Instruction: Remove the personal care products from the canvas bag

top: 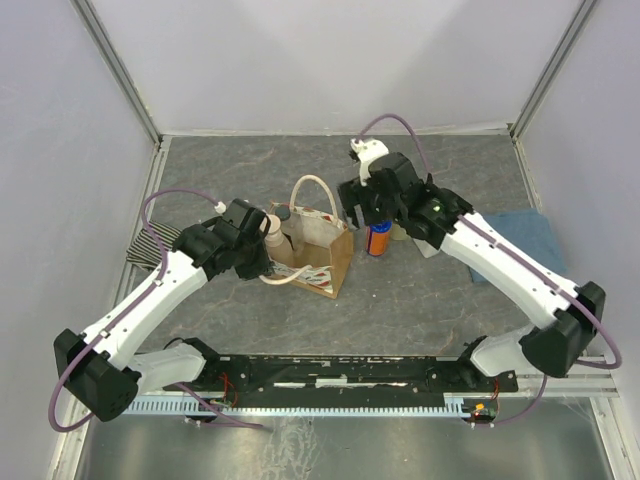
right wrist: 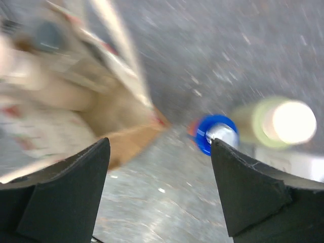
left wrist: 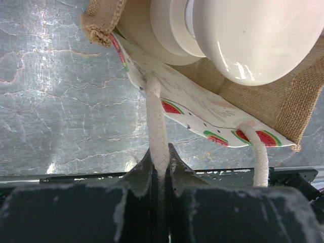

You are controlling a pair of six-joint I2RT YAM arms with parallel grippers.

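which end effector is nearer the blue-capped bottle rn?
Right. The right end effector, open, hovers just over the blue-capped bottle; the left end effector is across the canvas bag, shut on its handle.

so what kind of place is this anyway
Probably a lab robot test cell: plain pale walls with metal posts box in a grey table, a left arm and right arm are bolted at its near edge, and a canvas bag sits staged between them.

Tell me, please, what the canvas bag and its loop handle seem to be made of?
The canvas bag: likely jute or burlap, matte; a coarse open tan weave shows. The handle: probably cotton rope, soft and matte; twisted cream strands show.
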